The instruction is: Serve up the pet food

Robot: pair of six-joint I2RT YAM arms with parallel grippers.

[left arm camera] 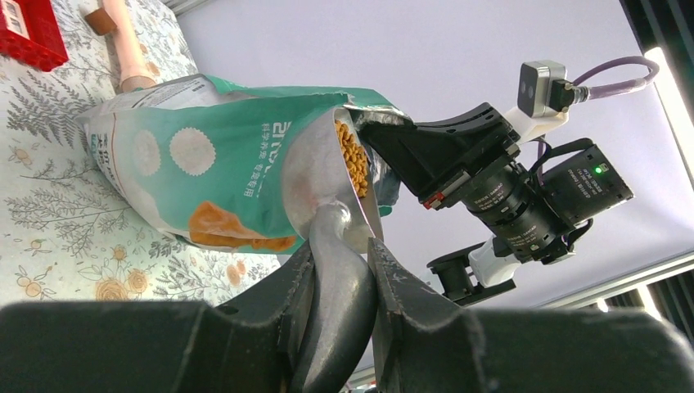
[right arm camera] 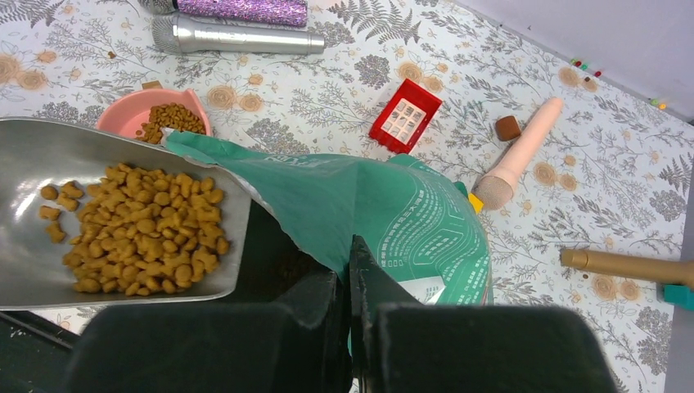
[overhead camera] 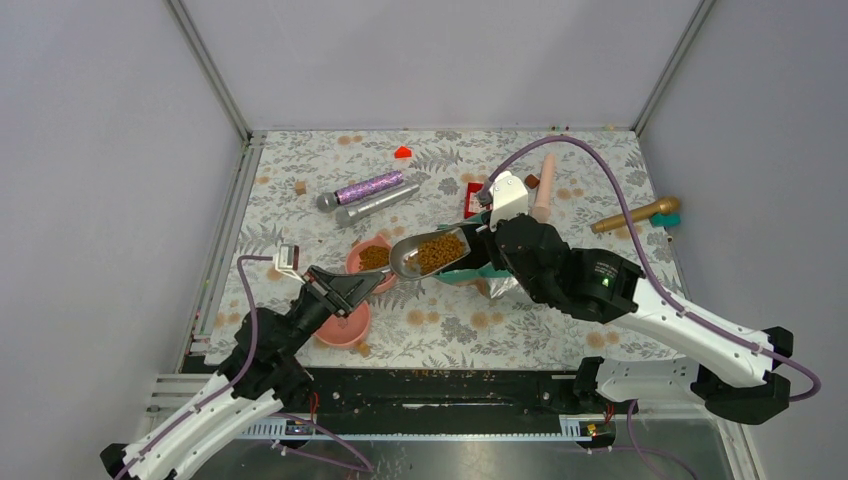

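My left gripper [overhead camera: 345,290] [left arm camera: 340,246] is shut on the handle of a metal scoop [overhead camera: 412,256] [left arm camera: 340,278] [right arm camera: 41,160]. The scoop is held level above the table, loaded with brown pet food [overhead camera: 438,250] [right arm camera: 139,229], its bowl right at the pouch's mouth. The teal-green pouch [overhead camera: 462,277] [left arm camera: 205,164] [right arm camera: 409,213] is held upright. My right gripper [overhead camera: 482,243] [right arm camera: 349,258] is shut on the pouch's torn top edge. A pink bowl [overhead camera: 354,257] [right arm camera: 131,106] with some pet food [right arm camera: 172,119] in it sits just left of the scoop.
A second pink bowl [overhead camera: 343,328] lies under the left arm. Purple [overhead camera: 365,188] and silver [overhead camera: 378,203] microphones lie behind the bowls. A red box [overhead camera: 472,198], a peach-coloured stick [overhead camera: 544,185], a gold microphone [overhead camera: 632,215] and a red block [overhead camera: 403,152] lie further back.
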